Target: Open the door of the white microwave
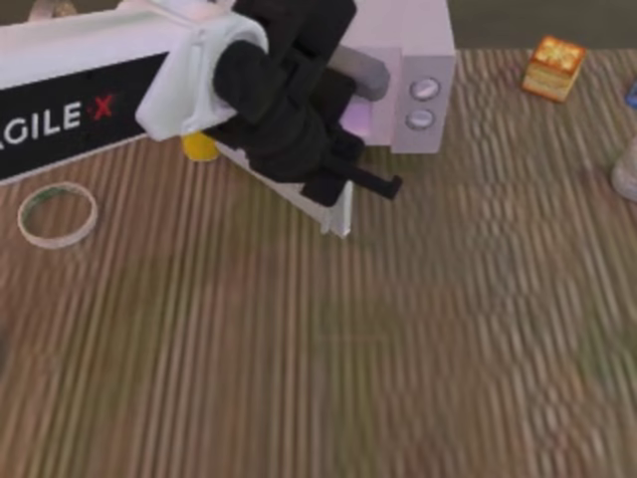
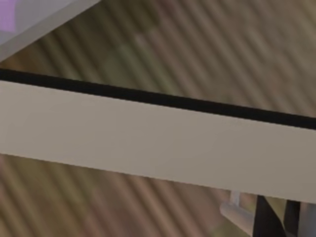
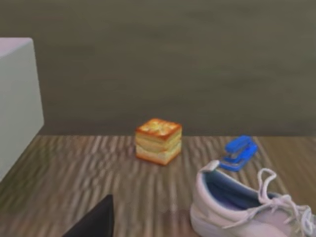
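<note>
The white microwave stands at the table's far edge, knobs facing the near side. My left arm hides most of it. The door stands swung open, its long axis running diagonally toward the near right. My left gripper is at its free edge; I cannot tell its opening.

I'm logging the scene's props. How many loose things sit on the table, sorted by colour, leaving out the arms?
White: 3, the microwave with its open door, tape ring, shoe
Orange: 1, stacked crackers
Yellow: 1, small thing half hidden under the left arm
Blue: 1, stapler
Total: 6
</note>
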